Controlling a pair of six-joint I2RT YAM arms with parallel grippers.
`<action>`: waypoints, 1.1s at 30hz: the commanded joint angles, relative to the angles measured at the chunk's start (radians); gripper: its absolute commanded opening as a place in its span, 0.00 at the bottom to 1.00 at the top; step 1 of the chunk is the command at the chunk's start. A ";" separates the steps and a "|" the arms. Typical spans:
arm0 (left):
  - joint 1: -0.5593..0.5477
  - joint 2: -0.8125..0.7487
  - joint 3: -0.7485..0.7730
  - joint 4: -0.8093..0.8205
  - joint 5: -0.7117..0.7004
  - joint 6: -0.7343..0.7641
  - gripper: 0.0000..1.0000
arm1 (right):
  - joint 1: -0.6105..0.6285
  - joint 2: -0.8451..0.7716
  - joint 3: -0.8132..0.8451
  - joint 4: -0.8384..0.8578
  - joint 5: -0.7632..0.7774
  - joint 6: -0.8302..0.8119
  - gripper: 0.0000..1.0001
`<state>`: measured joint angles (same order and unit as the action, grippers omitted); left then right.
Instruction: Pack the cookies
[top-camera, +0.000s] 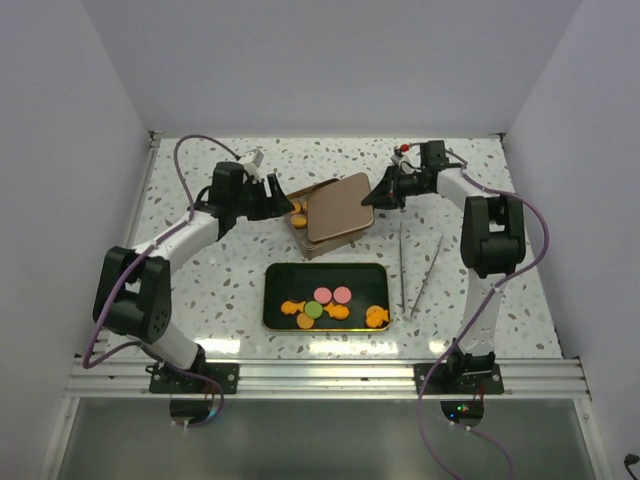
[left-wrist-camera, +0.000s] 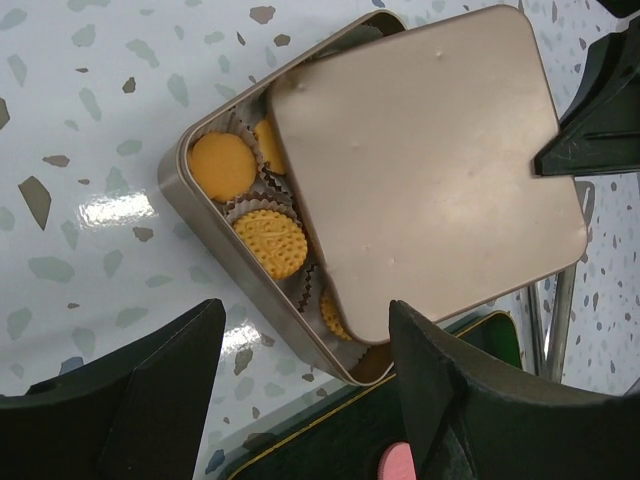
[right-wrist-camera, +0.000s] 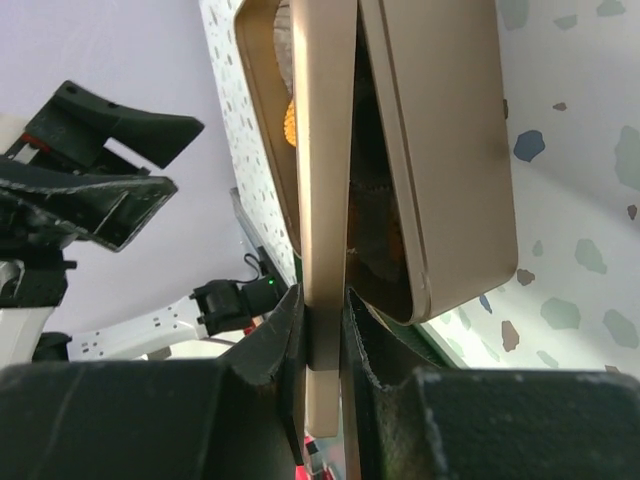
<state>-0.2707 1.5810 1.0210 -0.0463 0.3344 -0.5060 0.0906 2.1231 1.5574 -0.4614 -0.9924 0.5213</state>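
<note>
A gold tin box (top-camera: 300, 232) holds orange cookies (left-wrist-camera: 222, 165) in white paper cups. Its gold lid (top-camera: 338, 208) hangs tilted over the box and covers most of it. My right gripper (top-camera: 380, 192) is shut on the lid's right edge; the lid (right-wrist-camera: 322, 200) shows edge-on between its fingers in the right wrist view. My left gripper (top-camera: 275, 197) is open and empty beside the box's left side, its fingers (left-wrist-camera: 460, 400) astride the box's near corner (left-wrist-camera: 350, 372). Loose orange, pink and green cookies (top-camera: 332, 303) lie in a black tray (top-camera: 280, 275).
Two metal tweezers (top-camera: 402, 270) lie on the table right of the black tray. White walls enclose the speckled table on three sides.
</note>
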 joint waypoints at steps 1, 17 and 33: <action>0.005 0.014 -0.002 0.080 0.034 -0.028 0.72 | -0.032 0.008 -0.016 0.029 0.017 -0.035 0.00; 0.005 0.260 0.126 0.095 0.061 -0.037 0.70 | -0.040 -0.081 -0.192 0.765 -0.221 0.535 0.00; 0.016 0.534 0.520 -0.067 0.009 0.034 0.67 | -0.043 -0.100 -0.319 1.451 -0.218 1.131 0.00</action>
<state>-0.2680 2.0815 1.4521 -0.0788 0.3576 -0.5041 0.0509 2.0945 1.2510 0.9207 -1.1976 1.6257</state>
